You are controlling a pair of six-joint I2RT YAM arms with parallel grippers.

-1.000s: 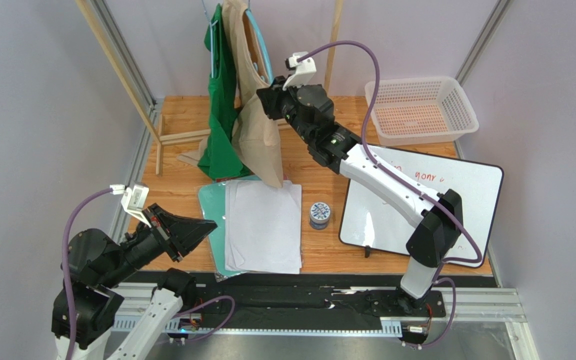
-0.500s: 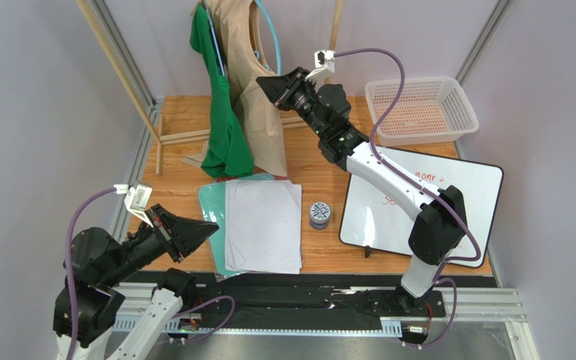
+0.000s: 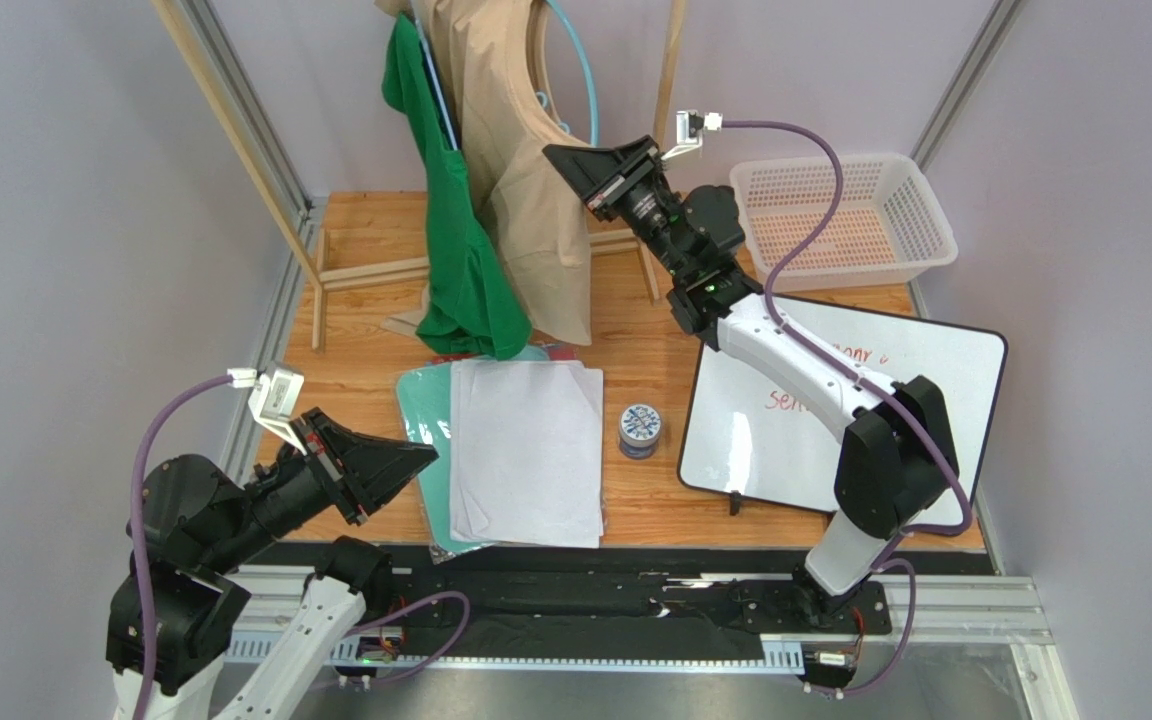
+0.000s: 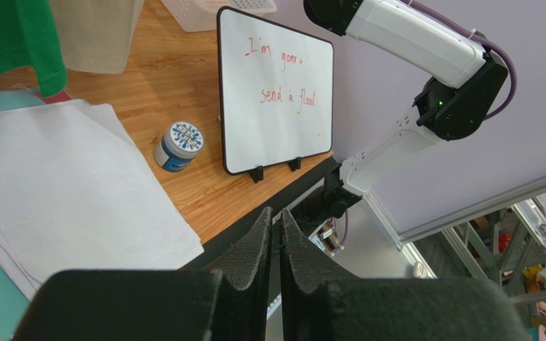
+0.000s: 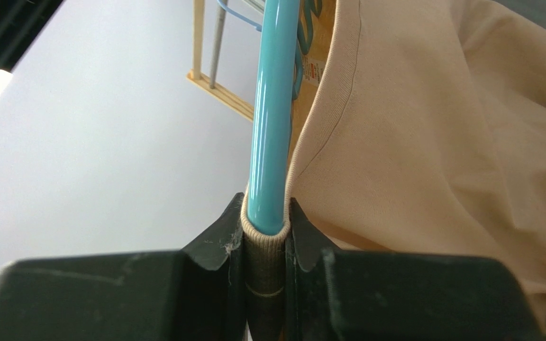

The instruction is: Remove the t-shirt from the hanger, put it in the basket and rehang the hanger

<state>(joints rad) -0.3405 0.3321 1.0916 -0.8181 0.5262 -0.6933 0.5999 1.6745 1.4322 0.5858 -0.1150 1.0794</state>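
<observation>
A beige t-shirt (image 3: 525, 165) hangs on a light blue hanger (image 3: 585, 83) at the back, next to a green t-shirt (image 3: 455, 225). My right gripper (image 3: 560, 155) is raised at the beige shirt. In the right wrist view it is shut (image 5: 264, 227) on the blue hanger bar (image 5: 277, 106) with the shirt's ribbed collar (image 5: 263, 245) caught between the jaws; beige cloth (image 5: 432, 135) fills the right. My left gripper (image 3: 414, 450) is shut and empty, raised at the near left, away from the shirts. In the left wrist view its jaws (image 4: 274, 217) are pressed together.
A wooden rack (image 3: 259, 165) holds the hangers at the back. White paper sheets (image 3: 525, 447) lie on a teal folder mid-table. A small blue-lidded jar (image 3: 639, 428), a whiteboard (image 3: 838, 398) with red writing and a white basket (image 3: 841, 218) are on the right.
My right gripper has risen and swung right, lifting the hanger and beige shirt with it; the shirts now hang higher off the table. The left arm has not moved.
</observation>
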